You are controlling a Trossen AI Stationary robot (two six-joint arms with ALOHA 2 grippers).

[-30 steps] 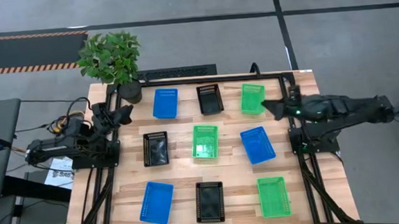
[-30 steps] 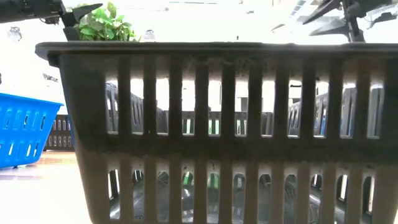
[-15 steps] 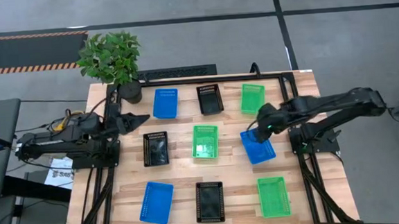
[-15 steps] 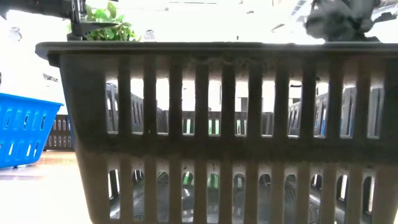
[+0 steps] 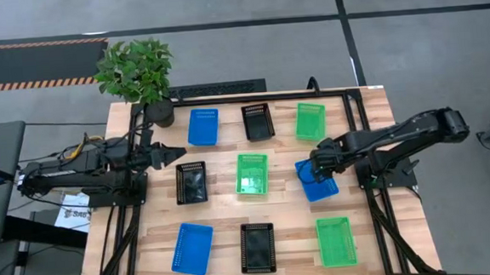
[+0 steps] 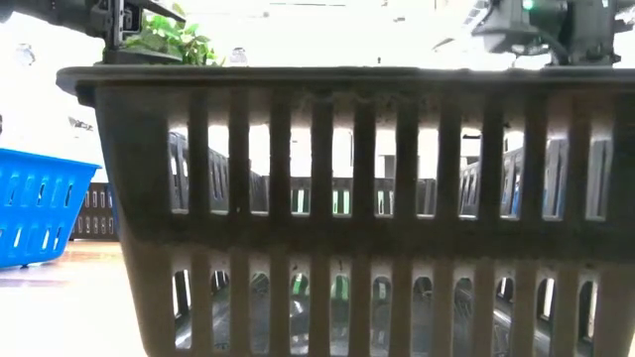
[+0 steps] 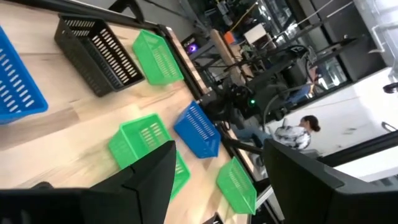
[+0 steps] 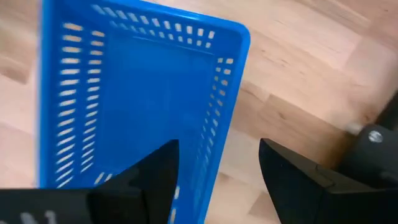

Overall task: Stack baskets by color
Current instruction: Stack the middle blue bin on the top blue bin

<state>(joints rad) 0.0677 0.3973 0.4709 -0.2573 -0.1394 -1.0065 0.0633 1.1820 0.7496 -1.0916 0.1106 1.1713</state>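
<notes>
Nine baskets lie flat on the wooden table in three rows. The far row holds a blue (image 5: 203,126), a black (image 5: 258,121) and a green one (image 5: 310,121). A black (image 5: 191,182), a green (image 5: 251,173) and a blue basket (image 5: 319,184) form the middle row. The near row is blue (image 5: 192,248), black (image 5: 258,248), green (image 5: 335,240). My right gripper (image 5: 308,169) (image 8: 217,177) points down, open, over the far end of the middle-row blue basket (image 8: 124,106), one finger over its inside, the other outside its long wall. My left gripper (image 5: 176,151) (image 7: 217,180) is open, about level, over the table's left side.
A potted plant (image 5: 136,72) stands at the table's far left corner, just beyond my left gripper. A black frame rail (image 5: 251,96) runs along the far edge. In the low view the near black basket (image 6: 347,198) fills the picture. A person (image 7: 298,132) sits beyond the table.
My right gripper has moved toward the table's near side, tipped from about level to pointing down, and sunk over the middle-row blue basket. My left gripper has tipped up to about level and reached a little toward the table's right. No basket has moved.
</notes>
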